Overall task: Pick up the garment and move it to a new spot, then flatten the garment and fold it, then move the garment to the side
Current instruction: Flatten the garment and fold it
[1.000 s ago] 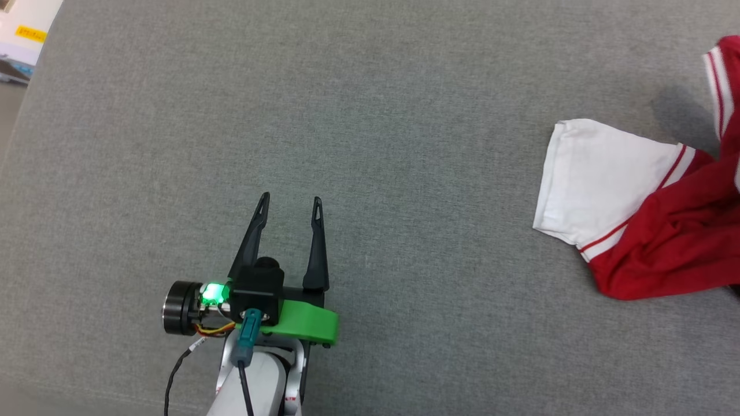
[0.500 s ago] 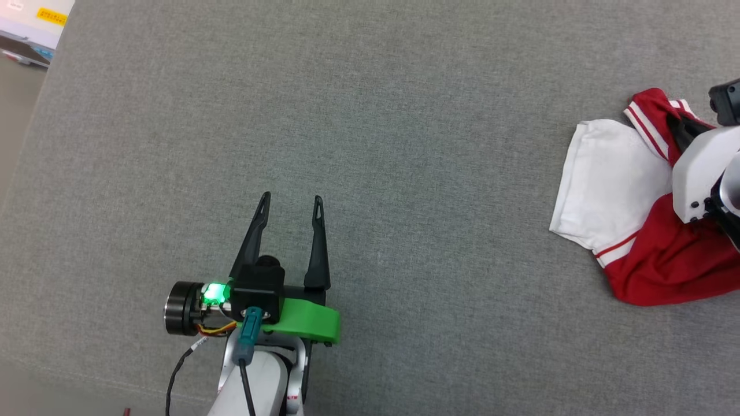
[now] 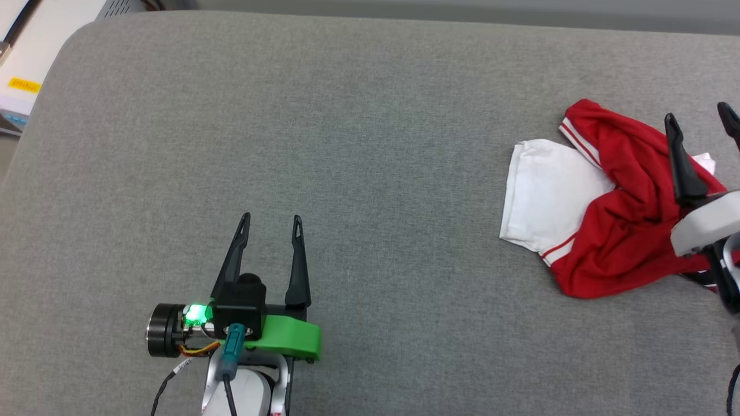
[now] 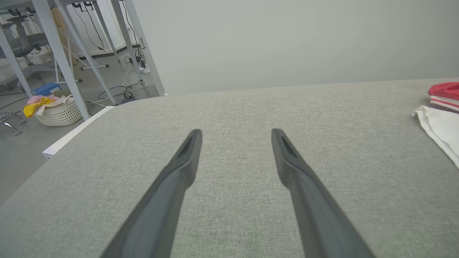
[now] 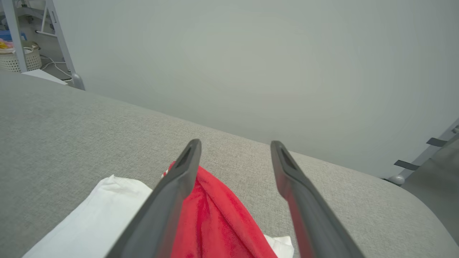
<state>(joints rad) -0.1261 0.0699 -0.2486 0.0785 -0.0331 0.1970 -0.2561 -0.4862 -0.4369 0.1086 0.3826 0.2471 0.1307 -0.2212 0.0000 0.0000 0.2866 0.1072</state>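
There was one T-shirt [image 3: 624,231], red with white sleeves and striped trim, two tools, and one grey fabric-covered surface [image 3: 370,115]. In the left wrist view one white woven laundry basket [image 4: 61,115] stood on the floor beyond the surface's edge, at about 10 o'clock, with yellow and pink cloths [image 4: 39,102] heaped in it. The T-shirt lay crumpled at the 3 o'clock side of the surface in the head view, one white sleeve [image 3: 543,202] spread flat toward 9 o'clock. The right tool [image 3: 696,114] was over the red bunch, fingers pointing to 12 o'clock and spread wide with nothing clamped between them; in its wrist view the red cloth lay below and between the fingers. The left tool [image 3: 272,218] was at about 7 o'clock over bare surface, likewise spread and empty, the T-shirt well apart at its 3 o'clock.
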